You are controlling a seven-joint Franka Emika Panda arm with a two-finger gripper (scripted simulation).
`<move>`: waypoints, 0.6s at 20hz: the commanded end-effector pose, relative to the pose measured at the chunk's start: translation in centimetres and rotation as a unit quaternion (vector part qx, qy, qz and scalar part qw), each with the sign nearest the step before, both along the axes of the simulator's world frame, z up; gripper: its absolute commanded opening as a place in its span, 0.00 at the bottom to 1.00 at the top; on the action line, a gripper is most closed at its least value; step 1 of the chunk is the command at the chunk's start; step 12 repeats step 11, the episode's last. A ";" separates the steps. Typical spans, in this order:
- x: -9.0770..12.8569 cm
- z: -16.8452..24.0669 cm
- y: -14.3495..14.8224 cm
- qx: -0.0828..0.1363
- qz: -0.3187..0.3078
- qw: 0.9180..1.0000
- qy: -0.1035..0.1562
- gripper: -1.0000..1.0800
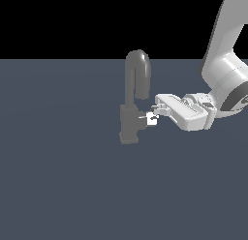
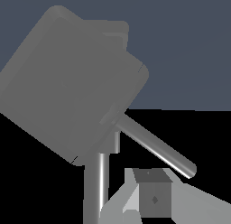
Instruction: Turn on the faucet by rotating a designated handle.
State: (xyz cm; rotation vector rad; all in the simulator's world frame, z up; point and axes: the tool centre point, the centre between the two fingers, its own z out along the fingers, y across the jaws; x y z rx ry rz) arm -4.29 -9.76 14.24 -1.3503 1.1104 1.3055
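In the exterior view, the faucet (image 1: 131, 101) stands on the dark blue-grey counter (image 1: 63, 186), its square base column planted there and its arched spout curving over toward my side. My arm (image 1: 224, 55) comes down from above and beyond the faucet and bends so that my tool (image 1: 153, 115) lies level, pointed straight at the base column. The handle (image 1: 144, 117) juts sideways out of that column, on the side under the spout's open end, and my tool's tips sit right at it. The pale block (image 1: 152, 120) is the handle's own outer end, and my fingers show just above and beside it. The tips are close beside the handle's end, but I cannot tell from here whether they rest against it.

In the wrist view, the faucet (image 2: 67, 87) fills most of the picture as a big grey block seen up close. A thin shiny rod (image 2: 155, 148) slants away from the block, and another bright bar (image 2: 97, 187) drops straight down from under the block. One of my fingertips (image 2: 153, 198), a grey pad with a small diamond mark, lies just beside the free end of the slanted rod. My second finger is not clear here, so the gap between them cannot be judged.
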 end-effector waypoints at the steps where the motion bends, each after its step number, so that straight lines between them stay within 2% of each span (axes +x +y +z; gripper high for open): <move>1: -0.3 -0.7 -0.1 0.000 0.000 1.000 0.002 0.00; 10: -2.5 -6.7 -0.5 0.002 -0.001 1.000 0.017 0.00; 12: -2.5 -6.7 -0.5 0.002 -0.001 1.000 0.017 0.00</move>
